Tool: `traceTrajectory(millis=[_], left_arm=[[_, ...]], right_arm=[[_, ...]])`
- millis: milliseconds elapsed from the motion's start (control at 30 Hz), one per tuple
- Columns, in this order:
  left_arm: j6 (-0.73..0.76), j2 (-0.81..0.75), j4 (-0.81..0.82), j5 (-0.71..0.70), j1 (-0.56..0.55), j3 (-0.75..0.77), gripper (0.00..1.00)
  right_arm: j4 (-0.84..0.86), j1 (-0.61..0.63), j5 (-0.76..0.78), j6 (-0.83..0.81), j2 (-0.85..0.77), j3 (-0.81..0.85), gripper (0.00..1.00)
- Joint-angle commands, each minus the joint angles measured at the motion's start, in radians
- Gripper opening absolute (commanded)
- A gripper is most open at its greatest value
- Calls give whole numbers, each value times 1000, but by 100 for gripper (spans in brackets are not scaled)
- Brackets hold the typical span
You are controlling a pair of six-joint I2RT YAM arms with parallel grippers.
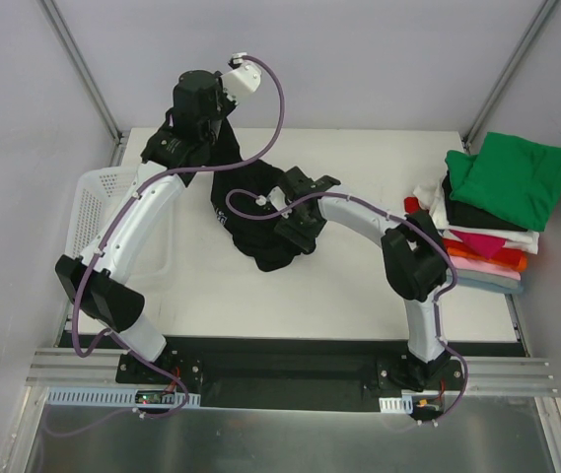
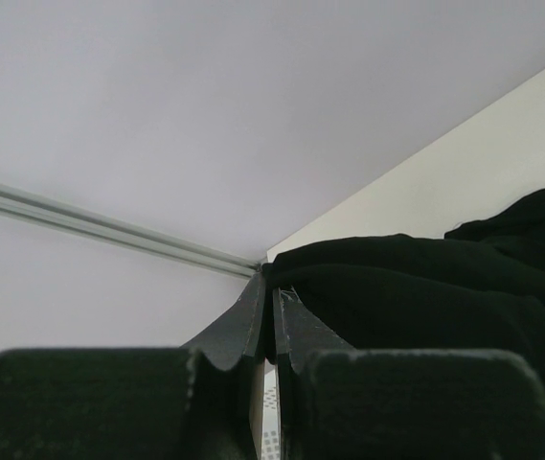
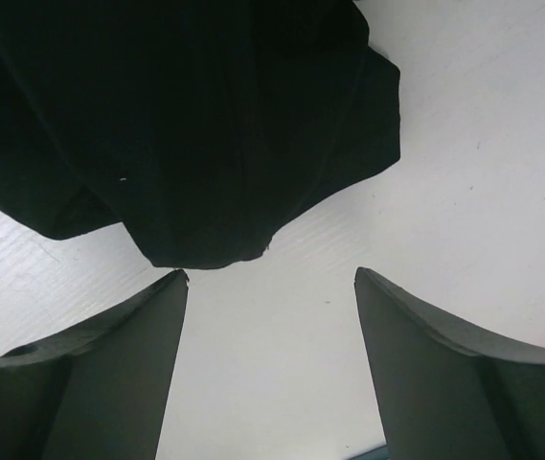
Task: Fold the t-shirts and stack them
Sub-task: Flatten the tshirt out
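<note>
no readable text, labels or numbers anywhere

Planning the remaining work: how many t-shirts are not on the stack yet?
1: the black t-shirt mid-table, pinched by the left gripper. The left arm hides part of the basket, so more could lie there.

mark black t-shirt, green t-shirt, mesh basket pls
black t-shirt (image 1: 263,248), top external view, lower bunched end.
green t-shirt (image 1: 513,179), top external view, middle of its upper face.
basket (image 1: 91,209), top external view, left mesh wall.
</note>
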Motion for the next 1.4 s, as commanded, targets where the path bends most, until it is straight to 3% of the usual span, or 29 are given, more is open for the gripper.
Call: traceTrajectory(millis=[0,200,533,700,1367], left_arm=[[3,-4,73,-14,7,-10,0],[5,-4,79,-16,12,-19,0],[14,-5,94,-22,18,-42,0],[14,-14,100,-25,24,-61,0],[16,-39,120,-28,35,-117,0]], right_arm=[[-24,2,-36,-24,17,49,74],[3,1,-42,-46,31,31,67],[25,-1,-103,-69,47,15,65],[31,-12,-201,-76,52,11,63],[31,-26,-255,-93,52,-51,49]])
